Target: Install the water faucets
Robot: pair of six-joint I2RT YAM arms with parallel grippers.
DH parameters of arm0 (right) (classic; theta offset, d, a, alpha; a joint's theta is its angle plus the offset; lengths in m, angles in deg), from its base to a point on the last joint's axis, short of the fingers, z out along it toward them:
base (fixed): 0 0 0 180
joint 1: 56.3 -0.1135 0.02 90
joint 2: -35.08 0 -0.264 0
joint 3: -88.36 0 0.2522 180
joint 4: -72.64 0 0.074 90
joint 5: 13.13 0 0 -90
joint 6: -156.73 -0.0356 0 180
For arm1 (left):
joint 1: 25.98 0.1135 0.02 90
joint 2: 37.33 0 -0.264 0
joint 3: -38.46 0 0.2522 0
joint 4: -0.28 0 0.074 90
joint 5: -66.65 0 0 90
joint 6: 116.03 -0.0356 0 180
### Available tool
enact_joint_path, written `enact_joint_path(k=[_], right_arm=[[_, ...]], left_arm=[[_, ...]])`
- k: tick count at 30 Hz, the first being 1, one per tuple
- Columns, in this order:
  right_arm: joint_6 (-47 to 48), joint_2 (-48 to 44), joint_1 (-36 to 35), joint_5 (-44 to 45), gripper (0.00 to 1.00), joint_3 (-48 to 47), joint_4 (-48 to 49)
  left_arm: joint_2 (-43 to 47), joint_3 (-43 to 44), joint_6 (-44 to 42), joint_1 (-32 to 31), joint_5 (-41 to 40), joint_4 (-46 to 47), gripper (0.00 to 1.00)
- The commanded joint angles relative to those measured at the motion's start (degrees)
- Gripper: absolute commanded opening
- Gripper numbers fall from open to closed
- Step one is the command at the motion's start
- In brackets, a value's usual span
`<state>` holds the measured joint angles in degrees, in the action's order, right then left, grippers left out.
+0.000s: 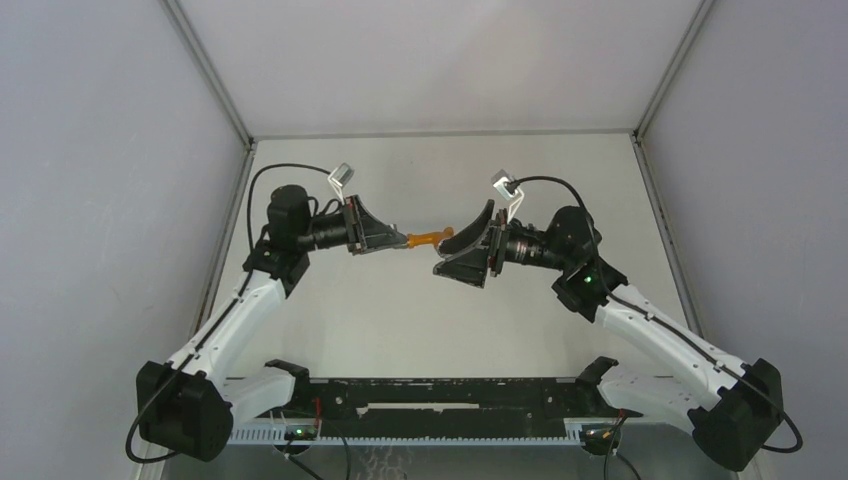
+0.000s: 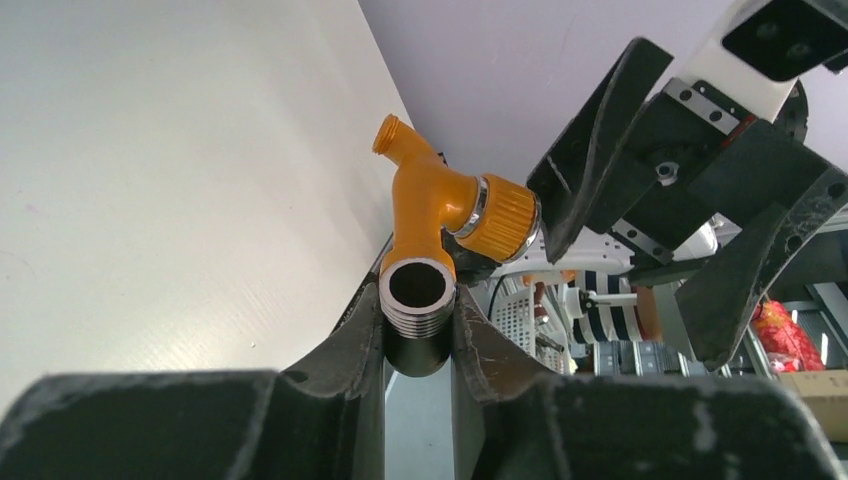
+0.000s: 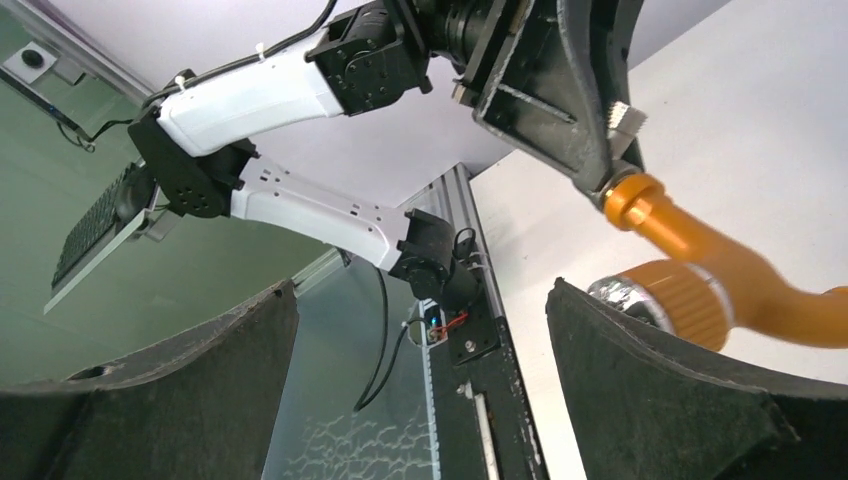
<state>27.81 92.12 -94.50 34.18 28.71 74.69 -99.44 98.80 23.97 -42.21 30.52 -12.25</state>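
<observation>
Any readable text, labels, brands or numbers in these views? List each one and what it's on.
None readable in any view.
Orange tap: no marking seen.
Threaded metal end: bare, no stamp seen.
Red packet in the background of the left wrist view: print too blurred to read.

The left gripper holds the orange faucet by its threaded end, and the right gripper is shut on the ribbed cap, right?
No: the right gripper is open, jaws wide apart beside the ribbed cap, per the right wrist view. The left gripper does hold the orange faucet by its threaded end.
</observation>
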Motion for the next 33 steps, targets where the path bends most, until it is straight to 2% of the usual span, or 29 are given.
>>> enact_joint_path(k=[1, 6, 10, 13, 16, 19, 21, 26, 33], right_arm=[[1.7, 2.5, 1.3, 1.5, 1.0, -2.2, 1.5], [3.0, 5.4, 1.5, 2.5, 0.99, -4.1, 0.2], [7.8, 2.5, 1.0, 7.7, 0.99, -4.3, -2.9], [15.3, -2.2, 0.3, 13.7, 1.0, -2.6, -5.3], [27.0, -7.0, -1.7, 20.9, 1.0, 1.1, -7.2], [40.7, -11.3, -5.7, 25.1, 1.0, 3.6, -10.6], [46.5, -13.3, -8.4, 28.3, 1.0, 5.6, -11.4], [57.2, -14.3, -15.9, 39.3, 1.0, 8.6, -12.2], [68.3, -14.0, -27.5, 56.5, 0.99, 13.9, -5.2]], left_arm=[[0.6, -0.5, -2.1, -0.2, 4.1, 0.1, 0.0], [1.6, 0.5, -3.5, -0.1, 4.7, -2.2, 0.0], [1.1, 0.7, -4.5, -0.1, 5.4, -4.5, 0.0], [0.6, 0.8, -4.3, -0.1, 6.1, -4.6, 0.0], [-0.2, 1.2, -2.5, -0.1, 7.6, -4.6, 0.0], [-1.0, 1.9, -1.2, -0.1, 9.1, -4.7, 0.0], [-1.0, 2.3, -1.4, -0.1, 9.4, -5.3, 0.0], [-0.9, 3.4, -0.9, -0.1, 9.1, -6.1, 0.0], [-0.5, 4.6, -1.3, -0.1, 8.8, -7.5, 0.0]])
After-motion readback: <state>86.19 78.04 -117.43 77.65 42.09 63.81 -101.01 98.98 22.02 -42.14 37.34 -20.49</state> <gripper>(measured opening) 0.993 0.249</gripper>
